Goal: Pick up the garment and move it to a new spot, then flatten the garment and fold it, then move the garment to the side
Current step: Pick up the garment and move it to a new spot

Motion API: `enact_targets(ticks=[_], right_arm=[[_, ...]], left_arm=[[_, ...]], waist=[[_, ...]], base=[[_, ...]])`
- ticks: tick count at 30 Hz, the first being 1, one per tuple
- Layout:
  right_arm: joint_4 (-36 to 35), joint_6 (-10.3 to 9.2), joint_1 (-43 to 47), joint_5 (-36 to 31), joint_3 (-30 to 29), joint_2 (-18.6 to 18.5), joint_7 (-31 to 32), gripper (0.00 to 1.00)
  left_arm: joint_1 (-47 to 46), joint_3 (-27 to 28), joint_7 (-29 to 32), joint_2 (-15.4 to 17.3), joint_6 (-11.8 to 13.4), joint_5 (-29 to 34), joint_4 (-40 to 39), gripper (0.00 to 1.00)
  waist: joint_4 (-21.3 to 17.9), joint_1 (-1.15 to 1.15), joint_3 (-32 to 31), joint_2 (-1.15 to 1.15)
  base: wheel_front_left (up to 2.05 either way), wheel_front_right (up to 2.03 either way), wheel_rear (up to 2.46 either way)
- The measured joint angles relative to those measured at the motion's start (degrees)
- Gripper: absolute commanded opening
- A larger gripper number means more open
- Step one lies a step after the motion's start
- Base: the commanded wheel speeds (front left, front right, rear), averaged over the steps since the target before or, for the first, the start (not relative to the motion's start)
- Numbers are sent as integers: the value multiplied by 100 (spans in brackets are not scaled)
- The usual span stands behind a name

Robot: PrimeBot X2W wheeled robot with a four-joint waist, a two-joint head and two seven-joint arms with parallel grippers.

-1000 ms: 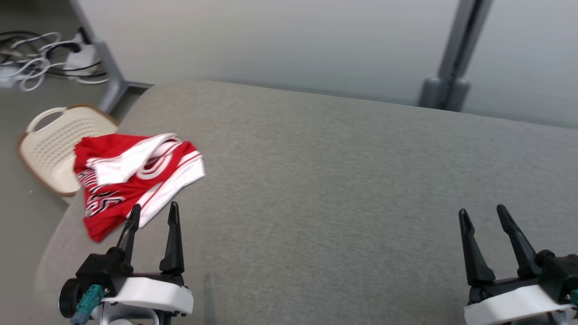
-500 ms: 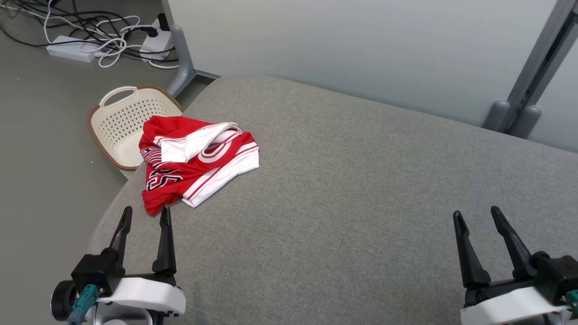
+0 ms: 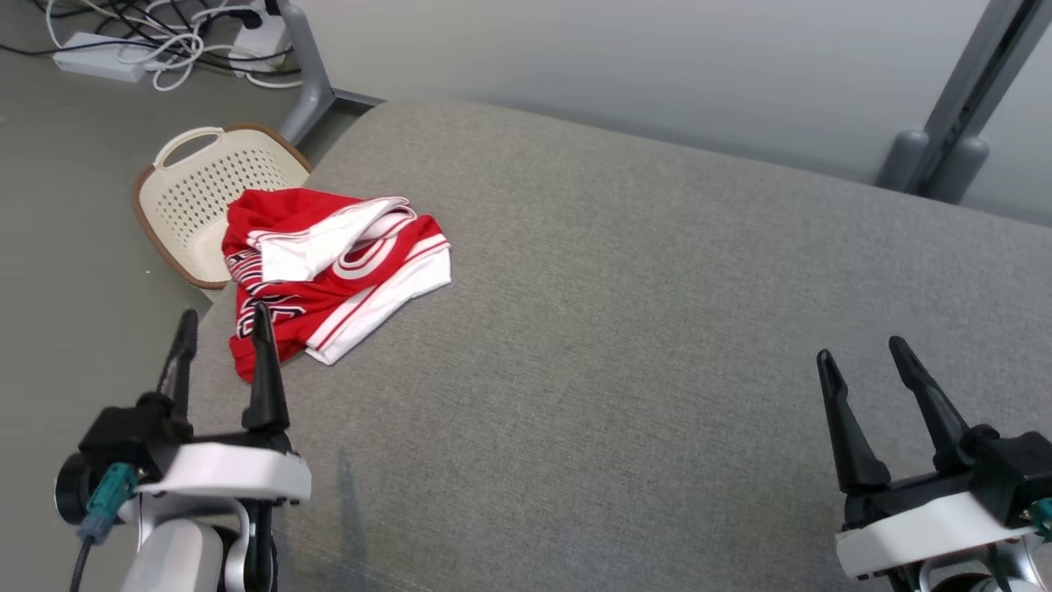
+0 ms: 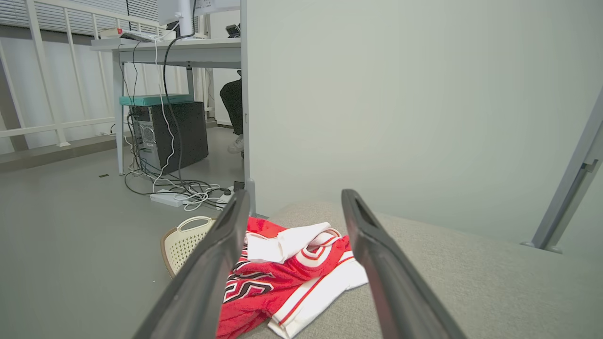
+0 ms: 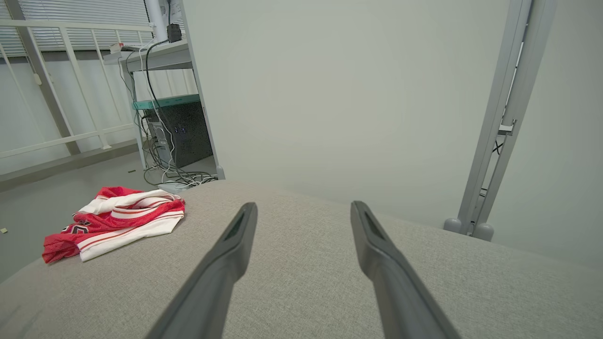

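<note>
down at the lower left of the head view, the left gripper [image 3: 225, 311] is hovering with its two dark fingers spread wide and nothing between them. its inner fingertip is overlapping the near red hem of the garment [image 3: 329, 271] in the picture, though whether it is touching the cloth i cannot tell. over at the lower right, the right gripper [image 3: 859, 347] is also gaping wide and carrying nothing, well apart from the garment, with bare grey cushion [image 3: 616, 329] lying under it.

moving up the frame, the garment is sitting crumpled at the left end of the cushion, in the left-centre of the head view: red fabric with white panels and stripes, dark lettering showing on its near side, and a white fold lying across its top. in the left wrist view it is showing between and beyond the two fingers.

just past it, off the cushion's edge, a cream perforated basket [image 3: 185, 189] with a brown rim is standing on the floor, and the garment's far edge is covering part of that rim in the picture. further up, in the upper left corner, white and black cables [image 3: 189, 45] are tangling around a power strip [image 3: 94, 66]. a pale partition wall [image 3: 616, 57] is running along the top, with a grey post [image 3: 957, 99] leaning at the upper right.
</note>
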Motion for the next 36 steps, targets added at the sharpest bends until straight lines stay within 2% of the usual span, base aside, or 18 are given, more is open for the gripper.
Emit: enact_targets(ticks=[4, 8, 18, 21, 25, 26, 27, 28, 32, 36], right_arm=[[-135, -1, -185, -22, 25, -94, 57, 100], [-221, -1, -425, -16, 80, -209, 62, 100], [-154, -1, -855, 66, 137, -277, -69, 100], [-81, -1, -951, 101, 129, -280, -133, 100], [41, -1, -1006, 119, 125, -270, -209, 100], [71, -1, -1017, 121, 116, -267, -223, 100], [112, -1, -1021, 135, 113, -270, -238, 100], [164, -1, -1025, 167, 110, -270, -254, 100], [315, -1, -1038, 212, 75, -265, -358, 100], [446, -1, -1026, 216, 5, -248, -419, 100]], left_arm=[[-505, 220, -3, 7, -97, 25, 79, 100], [-1022, 428, -4, 82, -180, -20, 479, 100], [-2103, 758, 297, 522, -642, -519, 2882, 100], [-2342, 787, 545, 586, -705, -619, 3566, 100], [-2582, 839, 578, 690, -713, -688, 4220, 100], [-2645, 846, 504, 720, -719, -693, 4326, 75], [-2686, 848, 457, 742, -728, -693, 4428, 29], [-2714, 855, 393, 745, -739, -698, 4521, 0], [-2717, 970, 114, 802, -784, -745, 4662, 0], [-2524, 1065, 21, 822, -786, -661, 4274, 0]], waist=[[-216, 0, 321, 0], [-494, 0, 682, 0], [-1278, 0, 1545, 0], [-1485, 0, 1744, 0], [-1699, 0, 1892, 0], [-1735, 0, 1905, 0], [-1762, 0, 1905, 0], [-1776, 0, 1886, 0], [-1802, 0, 1725, 0], [-1820, 0, 1478, 0]], base=[[0, 0, 0], [0, 0, 0], [0, 0, 0], [0, 0, 0], [0, 0, 0], [0, 0, 0], [0, 0, 0], [0, 0, 0], [0, 0, 0], [0, 0, 0]])
